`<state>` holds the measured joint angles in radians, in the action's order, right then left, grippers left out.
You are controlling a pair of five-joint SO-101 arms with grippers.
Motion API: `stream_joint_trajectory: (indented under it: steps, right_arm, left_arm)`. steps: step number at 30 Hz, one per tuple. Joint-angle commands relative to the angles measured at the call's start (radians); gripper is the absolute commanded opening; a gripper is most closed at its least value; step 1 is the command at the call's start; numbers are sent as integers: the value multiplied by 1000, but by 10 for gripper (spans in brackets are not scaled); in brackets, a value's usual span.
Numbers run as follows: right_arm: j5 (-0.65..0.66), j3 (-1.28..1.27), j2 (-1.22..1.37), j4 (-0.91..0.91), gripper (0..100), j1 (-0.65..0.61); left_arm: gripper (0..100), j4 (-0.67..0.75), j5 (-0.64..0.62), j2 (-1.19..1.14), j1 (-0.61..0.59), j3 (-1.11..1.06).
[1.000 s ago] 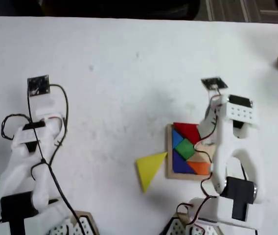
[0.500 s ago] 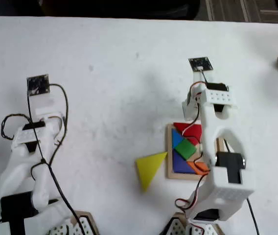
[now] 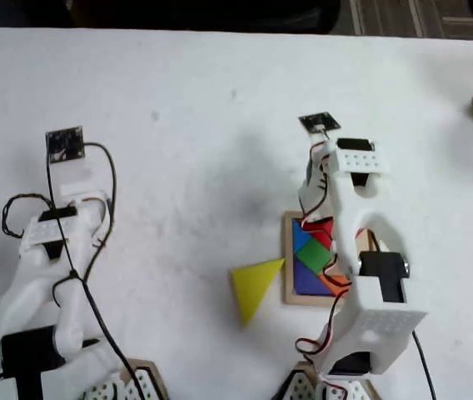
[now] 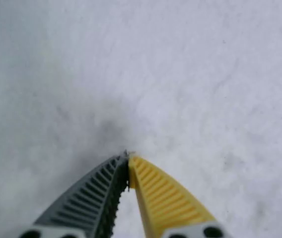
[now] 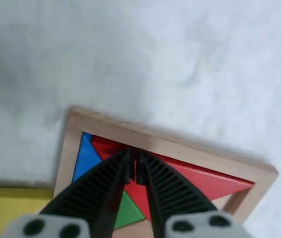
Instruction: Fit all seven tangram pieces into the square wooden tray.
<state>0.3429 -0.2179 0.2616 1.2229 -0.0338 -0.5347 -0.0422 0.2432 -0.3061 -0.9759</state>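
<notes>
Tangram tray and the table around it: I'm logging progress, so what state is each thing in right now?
wooden tray: flat on the table, holds pieces, not all seven.
red piece, green piece, blue piece: seated in the tray.
yellow triangle: outside, flat on the table, one corner at the tray's rim.
left arm: jaws shut, empty, over bare table.
right arm: jaws shut, empty, over the red piece.

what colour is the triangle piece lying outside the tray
Yellow. The triangle beside the wooden tray shows best in the high view.

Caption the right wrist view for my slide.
Right gripper, shut, above the red piece in the wooden tray; yellow triangle lies outside.
</notes>
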Motion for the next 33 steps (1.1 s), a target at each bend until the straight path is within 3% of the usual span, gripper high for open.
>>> stream_joint_trajectory:
  steps: [1,8,14,17,25,33]
  right_arm:
    - [11,9,-54,16,17,27]
    - [3,-84,-341,110,17,50]
    - [20,-339,-585,108,17,-159]
    - [138,-459,-690,104,17,-269]
    - [341,-819,-791,-82,17,-504]
    - [336,-870,-700,-283,17,-555]
  left_arm:
    - [24,28,11,-1,-15,34]
    - [24,28,11,-1,-13,34]
    - [24,29,11,-1,-10,34]
    - [24,28,11,-1,-8,34]
    - [24,28,11,-1,-8,34]
    - [24,28,11,-1,-10,32]
